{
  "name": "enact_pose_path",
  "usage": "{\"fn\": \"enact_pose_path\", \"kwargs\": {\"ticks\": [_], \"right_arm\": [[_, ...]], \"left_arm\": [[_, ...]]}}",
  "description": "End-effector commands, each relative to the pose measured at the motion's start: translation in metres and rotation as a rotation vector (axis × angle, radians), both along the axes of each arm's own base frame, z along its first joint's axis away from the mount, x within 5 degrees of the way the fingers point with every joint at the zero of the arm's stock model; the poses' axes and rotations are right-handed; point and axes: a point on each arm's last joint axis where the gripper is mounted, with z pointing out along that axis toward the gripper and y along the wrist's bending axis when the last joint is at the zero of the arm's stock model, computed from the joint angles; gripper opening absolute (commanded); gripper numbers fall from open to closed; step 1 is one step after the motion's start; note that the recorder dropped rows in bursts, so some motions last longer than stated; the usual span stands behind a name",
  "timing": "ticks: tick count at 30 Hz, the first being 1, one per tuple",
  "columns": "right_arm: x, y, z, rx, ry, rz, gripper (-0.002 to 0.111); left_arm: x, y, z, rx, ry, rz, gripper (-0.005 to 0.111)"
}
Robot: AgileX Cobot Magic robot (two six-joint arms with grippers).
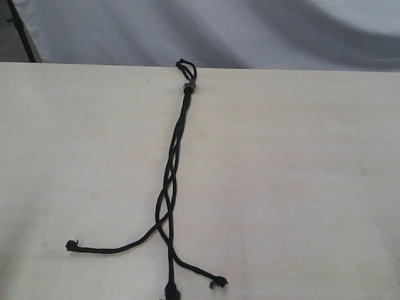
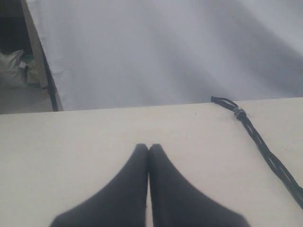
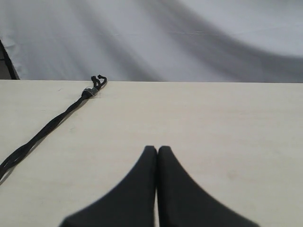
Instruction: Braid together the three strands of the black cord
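Left gripper (image 2: 148, 149): jaws pressed together, nothing between them, above table (image 2: 71, 142). Right gripper (image 3: 157, 150): same, tips meeting, empty. Neither touches black cord (image 1: 175, 150) (each wrist view catches it off to one side, well apart). Exterior view: cord lies along table middle, running 12 to 6 o'clock. Grey clamp (image 1: 189, 87) and small loop (image 1: 185, 67) at 12, by far edge. Upper stretch interlaced. Lower down three strands (image 1: 170, 269) splay, knotted ends toward 8, 6 and 5 o'clock.

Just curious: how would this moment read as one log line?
cord: partly braided | strand ends: loose | left pincer: shut, empty | right pincer: shut, empty
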Motion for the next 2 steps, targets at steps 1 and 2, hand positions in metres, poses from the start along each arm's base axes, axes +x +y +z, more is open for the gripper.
{"fn": "enact_pose_path", "kwargs": {"ticks": [1,2], "right_arm": [[-0.0003,-0.0005,-0.0004,-0.003,-0.007,-0.008,0.0],[-0.0003,-0.0005,-0.0004,-0.003,-0.007,-0.008,0.0]], "left_arm": [[-0.0002,0.0001,-0.0006,-0.006,-0.001,0.003,0.0],[-0.0002,0.0001,-0.0006,-0.006,-0.001,0.003,0.0]]}}
